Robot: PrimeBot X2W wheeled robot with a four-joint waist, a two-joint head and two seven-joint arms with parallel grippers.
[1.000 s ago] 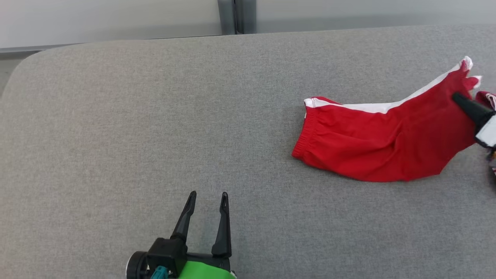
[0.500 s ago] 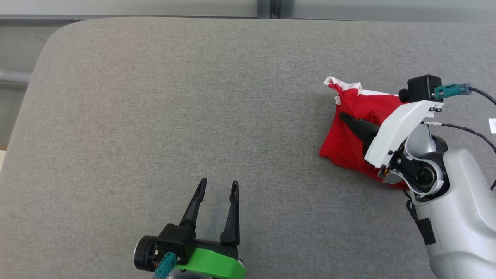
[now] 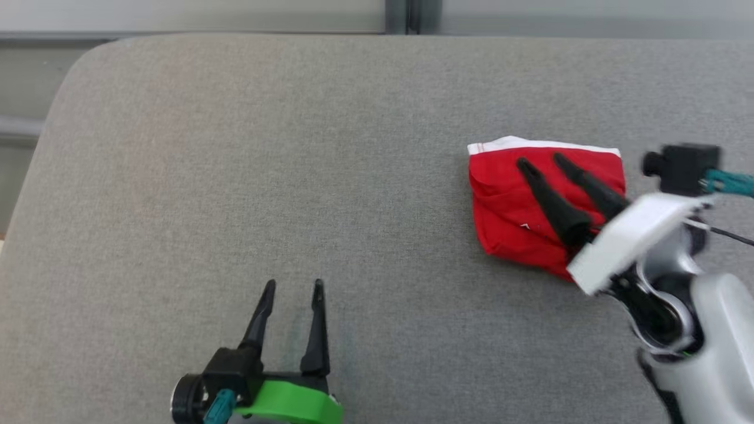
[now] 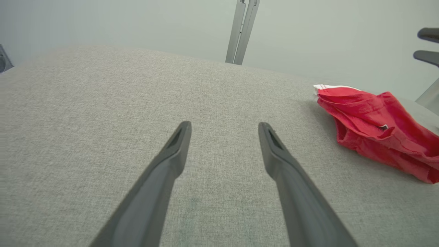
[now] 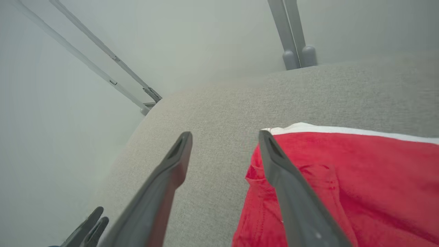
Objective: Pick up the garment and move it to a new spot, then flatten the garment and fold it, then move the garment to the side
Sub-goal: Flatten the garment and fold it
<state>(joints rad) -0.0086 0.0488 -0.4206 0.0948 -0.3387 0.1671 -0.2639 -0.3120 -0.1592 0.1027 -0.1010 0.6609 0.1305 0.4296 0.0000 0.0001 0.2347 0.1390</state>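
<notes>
garment (image 3: 500,200): red, folded, on the table (image 3: 235,176), right part | right fingers (image 3: 545,197): apart, gripping nothing, over the garment, tips near its white far edge | left fingers (image 3: 260,315): apart, well clear of garment

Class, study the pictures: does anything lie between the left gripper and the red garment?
Nothing visible does. Bare grey surface runs from the left gripper to the garment, which lies off to its right.
</notes>
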